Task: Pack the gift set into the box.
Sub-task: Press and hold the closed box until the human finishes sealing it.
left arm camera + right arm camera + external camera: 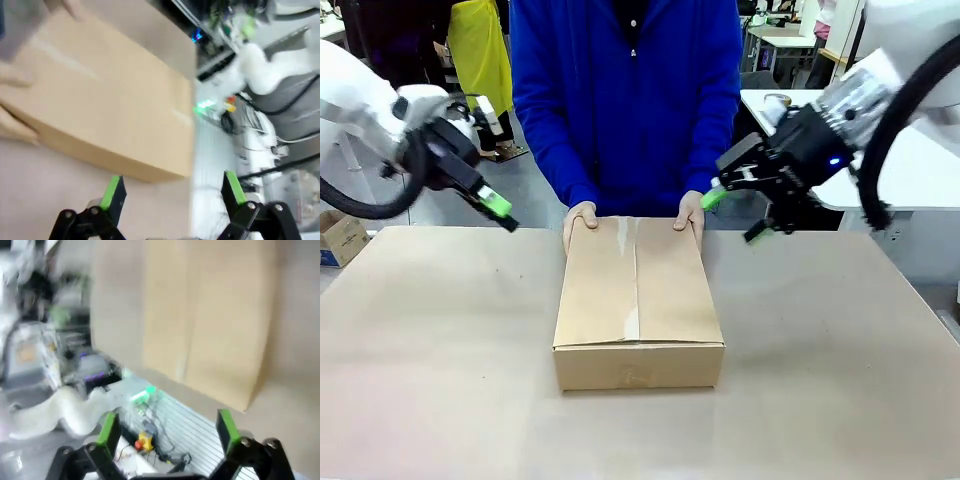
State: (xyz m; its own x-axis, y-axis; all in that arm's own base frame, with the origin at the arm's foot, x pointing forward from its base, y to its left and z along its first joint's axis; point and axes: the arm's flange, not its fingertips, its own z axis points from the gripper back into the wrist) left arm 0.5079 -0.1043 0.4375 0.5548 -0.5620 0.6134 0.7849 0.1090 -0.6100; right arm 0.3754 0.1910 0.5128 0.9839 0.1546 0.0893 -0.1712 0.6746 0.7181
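The box [638, 300] is a brown cardboard carton lying in the middle of the table with its flaps folded shut. A person in blue stands behind it with both hands [580, 215] on its far end. The gift set is hidden. My left gripper [500, 212] hangs open in the air left of the box's far end, holding nothing. My right gripper [735, 215] hovers open just right of the person's hand, also holding nothing. In the left wrist view the box [100, 100] lies beyond the open gripper [172, 192]. The right wrist view shows the box [210, 320] ahead of its open gripper [167, 427].
A small printed carton [340, 238] sits on the floor at the far left. A white table [920, 170] stands behind my right arm. The brown tabletop [440, 380] spreads bare on both sides of the box and in front of it.
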